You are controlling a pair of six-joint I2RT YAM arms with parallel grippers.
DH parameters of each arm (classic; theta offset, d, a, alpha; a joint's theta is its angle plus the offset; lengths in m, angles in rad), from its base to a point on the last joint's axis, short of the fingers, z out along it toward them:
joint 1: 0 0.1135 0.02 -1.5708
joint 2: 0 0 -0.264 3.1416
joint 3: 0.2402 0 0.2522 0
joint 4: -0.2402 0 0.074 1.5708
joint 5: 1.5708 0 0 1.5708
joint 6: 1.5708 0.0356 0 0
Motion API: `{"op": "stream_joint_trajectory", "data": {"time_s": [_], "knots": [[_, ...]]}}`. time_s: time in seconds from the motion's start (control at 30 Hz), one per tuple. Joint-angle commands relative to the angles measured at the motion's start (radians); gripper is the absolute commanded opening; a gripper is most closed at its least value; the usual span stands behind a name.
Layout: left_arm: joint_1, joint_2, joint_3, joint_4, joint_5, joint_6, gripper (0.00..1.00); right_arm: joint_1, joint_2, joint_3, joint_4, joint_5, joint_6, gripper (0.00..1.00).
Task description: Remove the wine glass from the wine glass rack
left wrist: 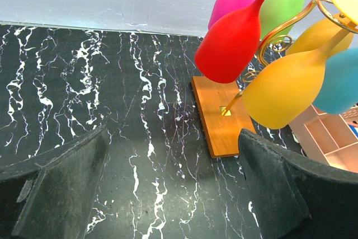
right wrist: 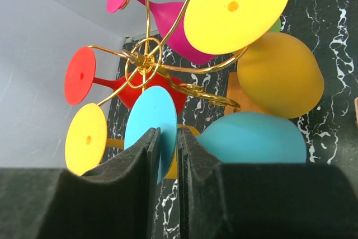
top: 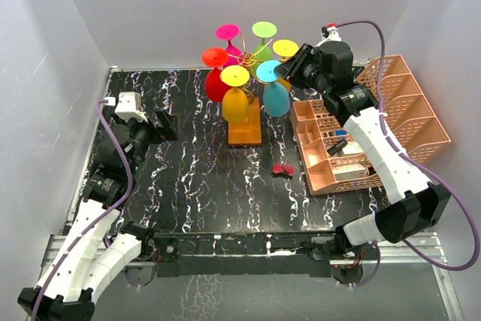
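No writing, label, brand, number or sign can be read in any view. The small items [top: 340,145] lying in the peach organiser [top: 412,107] are too small to show any print, and the wine glass rack [left wrist: 217,130] base shows no lettering

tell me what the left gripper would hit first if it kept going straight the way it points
Only bare table lies ahead of the left gripper until the rack's wooden base; the red glass hanging above may come first, height is unclear.
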Motion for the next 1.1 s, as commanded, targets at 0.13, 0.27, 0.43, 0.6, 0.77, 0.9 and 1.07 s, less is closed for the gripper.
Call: {"op": "stream_joint_trajectory", "data": {"time_s": [0.13, 0.27, 0.43, 0.6, 0.77, 0.9, 1.07], "knots": [[-0.002, -0.013, -0.006, 0.02, 0.011, 0.004, 0.97, -0.006, -0.028, 0.023, 0.044, 0.047, 0.118, 0.21], [-0.003, -0.012, -0.006, 0.02, 0.012, 0.005, 0.97, -0.015, -0.037, 0.012, 0.046, 0.057, 0.239, 0.16], [-0.003, -0.013, -0.006, 0.022, 0.015, 0.005, 0.97, -0.037, -0.067, -0.037, 0.092, 0.021, 0.402, 0.11], [-0.003, -0.014, -0.006, 0.02, 0.014, 0.004, 0.97, -0.074, -0.094, -0.105, 0.188, -0.076, 0.549, 0.08], [-0.002, -0.017, -0.005, 0.019, 0.012, 0.005, 0.97, -0.11, -0.113, -0.156, 0.247, -0.176, 0.639, 0.08], [-0.003, -0.016, -0.007, 0.02, 0.014, 0.005, 0.97, -0.115, -0.136, -0.175, 0.257, -0.205, 0.646, 0.08], [-0.003, -0.013, -0.007, 0.022, 0.018, 0.005, 0.97, -0.117, -0.141, -0.173, 0.262, -0.252, 0.616, 0.08]]}}
